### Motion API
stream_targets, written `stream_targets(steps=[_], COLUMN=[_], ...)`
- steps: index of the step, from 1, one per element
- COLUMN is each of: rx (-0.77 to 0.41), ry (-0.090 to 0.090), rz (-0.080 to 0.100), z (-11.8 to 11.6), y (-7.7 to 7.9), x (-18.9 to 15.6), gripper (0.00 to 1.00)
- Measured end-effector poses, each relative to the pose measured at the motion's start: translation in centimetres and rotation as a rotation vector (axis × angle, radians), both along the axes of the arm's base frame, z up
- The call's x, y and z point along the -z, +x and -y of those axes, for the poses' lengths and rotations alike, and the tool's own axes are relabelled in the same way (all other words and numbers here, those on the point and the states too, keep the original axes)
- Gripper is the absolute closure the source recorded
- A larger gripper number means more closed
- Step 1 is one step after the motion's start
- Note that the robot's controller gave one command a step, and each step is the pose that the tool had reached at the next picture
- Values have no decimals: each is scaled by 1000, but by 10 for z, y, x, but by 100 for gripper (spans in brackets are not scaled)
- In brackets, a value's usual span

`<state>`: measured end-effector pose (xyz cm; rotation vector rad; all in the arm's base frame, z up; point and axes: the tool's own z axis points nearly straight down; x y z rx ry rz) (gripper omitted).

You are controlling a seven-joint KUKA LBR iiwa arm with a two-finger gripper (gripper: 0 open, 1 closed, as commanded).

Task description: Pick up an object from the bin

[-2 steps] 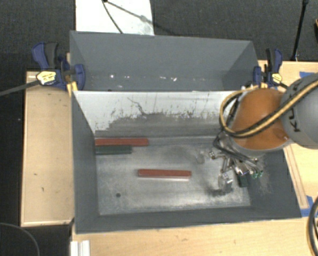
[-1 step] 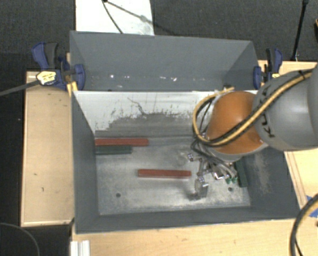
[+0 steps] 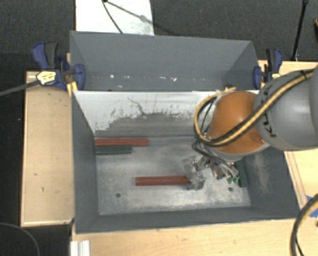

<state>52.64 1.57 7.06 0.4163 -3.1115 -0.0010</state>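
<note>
orange-capped arm (image 3: 239,122) over bin (image 3: 148,63); gripper (image 3: 197,180) at right end of front red bar (image 3: 160,181)

Reaches in from the right, with the pincer (image 3: 197,179) low over the floor of the grey bin (image 3: 84,159), right at the right-hand end of a long reddish-brown bar (image 3: 160,181) lying flat across the middle of the floor; contact not clear. Farther back and to the left, well apart, lies a second reddish-brown bar (image 3: 121,141) at the foot of the back wall. Above the pincer, carries an orange cover (image 3: 231,124) with looped cables (image 3: 200,117).
</note>
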Motion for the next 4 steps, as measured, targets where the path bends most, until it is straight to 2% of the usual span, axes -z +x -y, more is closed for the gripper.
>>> stream_targets(steps=[1,2,3,4], rx=[-160,-162,-253,-251], ry=[-2,0,2,1], rz=[12,5,-1,5], z=[41,39,19,20], y=[4,2,29,30], x=[-114,-111,4,0], gripper=[100,0,0,100])
